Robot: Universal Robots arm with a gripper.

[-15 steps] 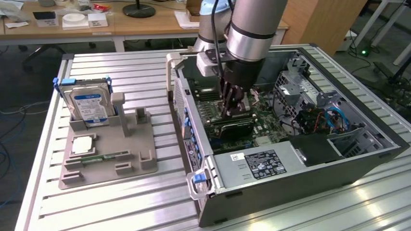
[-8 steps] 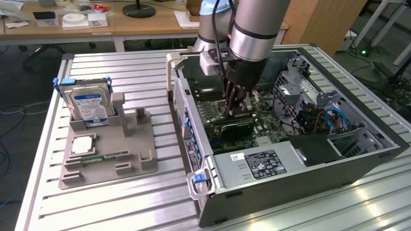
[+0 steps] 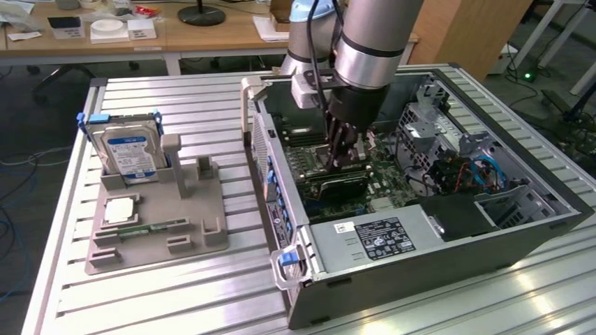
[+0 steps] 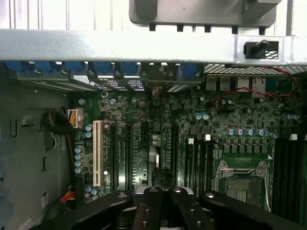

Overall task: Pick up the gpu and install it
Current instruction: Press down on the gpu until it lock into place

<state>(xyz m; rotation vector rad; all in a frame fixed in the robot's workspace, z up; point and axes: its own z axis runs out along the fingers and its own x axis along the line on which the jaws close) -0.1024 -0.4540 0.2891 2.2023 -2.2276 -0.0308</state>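
Observation:
The gpu (image 3: 337,183) is a thin dark card standing on edge on the green motherboard (image 3: 396,187), deep inside the open computer case (image 3: 559,209). My gripper (image 3: 345,166) reaches straight down from the arm onto the card's upper edge, fingers shut on nothing. In the wrist view the gpu (image 4: 153,160) shows edge-on as a narrow grey strip running toward the rear slot brackets, between long black expansion slots. The black fingers (image 4: 149,206) of the gripper (image 4: 164,191) are pinched together over its near end.
A grey parts fixture (image 3: 158,241) on the slatted table holds a blue-labelled hard drive (image 3: 130,155), a memory stick (image 3: 142,227) and a small square chip (image 3: 121,210). Inside the case are the power supply (image 3: 377,241), drive cages (image 3: 437,132), a white slot (image 4: 97,153) and the CPU socket (image 4: 242,179).

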